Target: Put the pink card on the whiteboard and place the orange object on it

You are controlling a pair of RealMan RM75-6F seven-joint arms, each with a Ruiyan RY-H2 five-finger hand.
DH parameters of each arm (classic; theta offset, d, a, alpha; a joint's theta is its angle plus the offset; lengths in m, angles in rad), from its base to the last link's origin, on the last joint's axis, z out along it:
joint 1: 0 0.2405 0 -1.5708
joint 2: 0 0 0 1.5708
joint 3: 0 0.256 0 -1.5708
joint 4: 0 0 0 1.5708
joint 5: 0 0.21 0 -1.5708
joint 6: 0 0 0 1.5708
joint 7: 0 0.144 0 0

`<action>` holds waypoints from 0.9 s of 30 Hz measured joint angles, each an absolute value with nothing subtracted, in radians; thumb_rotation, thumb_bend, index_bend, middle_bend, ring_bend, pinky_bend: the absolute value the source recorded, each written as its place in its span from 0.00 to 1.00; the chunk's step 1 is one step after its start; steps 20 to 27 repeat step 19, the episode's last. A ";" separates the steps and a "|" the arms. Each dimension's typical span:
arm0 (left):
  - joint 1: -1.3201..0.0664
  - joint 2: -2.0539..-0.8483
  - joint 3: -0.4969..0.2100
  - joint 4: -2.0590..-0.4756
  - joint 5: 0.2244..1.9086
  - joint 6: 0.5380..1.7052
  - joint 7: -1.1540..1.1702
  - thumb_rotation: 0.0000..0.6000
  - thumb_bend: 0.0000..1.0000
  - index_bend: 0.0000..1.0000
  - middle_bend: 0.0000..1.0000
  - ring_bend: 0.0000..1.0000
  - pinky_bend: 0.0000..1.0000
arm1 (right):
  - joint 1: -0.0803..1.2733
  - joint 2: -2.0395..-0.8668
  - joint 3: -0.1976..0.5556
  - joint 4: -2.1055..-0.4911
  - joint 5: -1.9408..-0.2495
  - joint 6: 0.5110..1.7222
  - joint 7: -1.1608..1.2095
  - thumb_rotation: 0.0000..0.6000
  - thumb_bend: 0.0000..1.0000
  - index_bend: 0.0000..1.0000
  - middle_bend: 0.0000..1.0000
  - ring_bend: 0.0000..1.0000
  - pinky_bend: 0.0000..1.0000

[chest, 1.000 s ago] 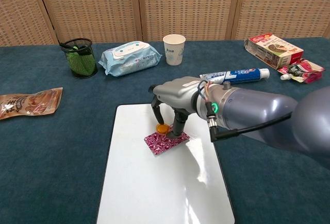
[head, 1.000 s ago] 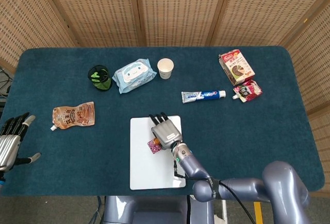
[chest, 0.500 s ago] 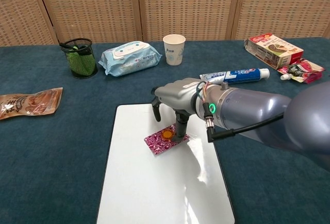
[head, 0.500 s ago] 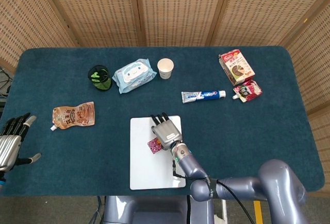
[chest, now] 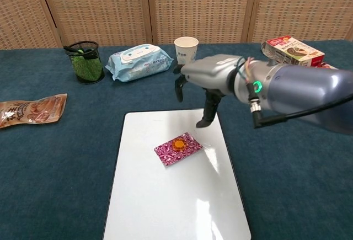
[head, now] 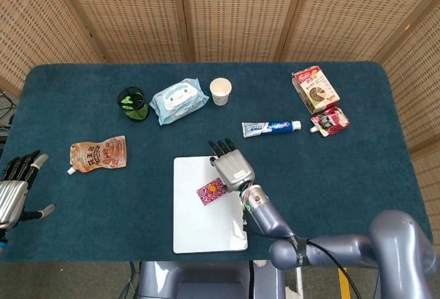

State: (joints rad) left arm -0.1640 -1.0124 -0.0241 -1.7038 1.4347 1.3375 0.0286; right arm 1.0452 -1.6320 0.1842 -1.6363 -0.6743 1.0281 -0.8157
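Now the orange object (chest: 178,143) sits on the pink card (chest: 177,149), mid-whiteboard (chest: 165,207). It's a small flat disc, light and likely slippery; I'd pinch its edges. My right hand (chest: 201,83) hovers above, empty, fingers spread. My left hand (head: 14,187) rests open at the table edge.

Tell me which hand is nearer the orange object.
Right. The right hand hangs just above and beside the orange object on the pink card; the left hand sits far off at the table's edge.
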 measured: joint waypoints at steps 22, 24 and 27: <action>-0.139 -1.031 0.003 -1.688 1.546 1.419 0.027 1.00 0.00 0.00 0.00 0.00 0.00 | 0.388 -1.209 -0.077 -1.503 -1.318 1.562 0.002 1.00 0.00 0.00 0.00 0.00 0.00; -0.139 -1.031 0.003 -1.688 1.546 1.419 0.027 1.00 0.00 0.00 0.00 0.00 0.00 | 0.388 -1.209 -0.077 -1.503 -1.318 1.562 0.002 1.00 0.00 0.00 0.00 0.00 0.00; -0.139 -1.031 0.003 -1.688 1.546 1.419 0.027 1.00 0.00 0.00 0.00 0.00 0.00 | 0.388 -1.209 -0.077 -1.503 -1.318 1.562 0.002 1.00 0.00 0.00 0.00 0.00 0.00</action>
